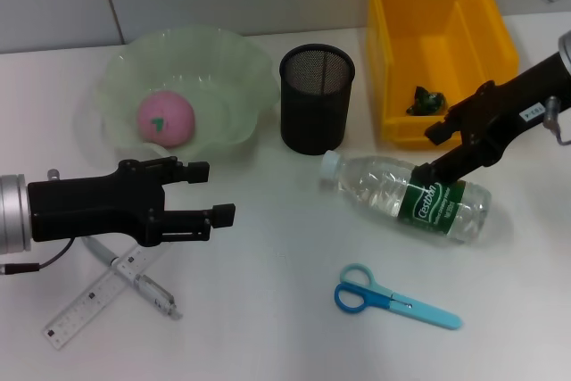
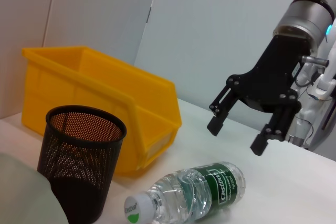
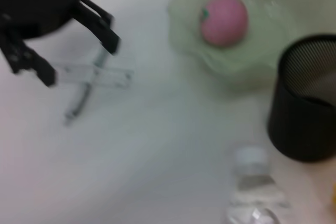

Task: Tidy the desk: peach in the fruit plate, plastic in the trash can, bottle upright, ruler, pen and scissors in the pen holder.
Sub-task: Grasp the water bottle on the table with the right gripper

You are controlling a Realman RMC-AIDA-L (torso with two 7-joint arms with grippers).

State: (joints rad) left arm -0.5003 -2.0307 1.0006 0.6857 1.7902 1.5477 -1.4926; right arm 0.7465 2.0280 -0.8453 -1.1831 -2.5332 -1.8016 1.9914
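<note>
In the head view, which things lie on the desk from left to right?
ruler → pen → fruit plate holding the peach → pen holder → scissors → bottle → yellow trash can

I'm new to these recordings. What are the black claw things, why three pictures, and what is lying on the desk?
They are a two-armed robot's grippers. One picture comes from its head, one from each wrist. The left gripper hovers open above a ruler and pen. The right gripper hangs open over a bottle lying on its side. Neither holds anything. A peach sits in the fruit plate, green plastic in the yellow bin. The pen holder is empty; blue scissors lie nearby.
</note>
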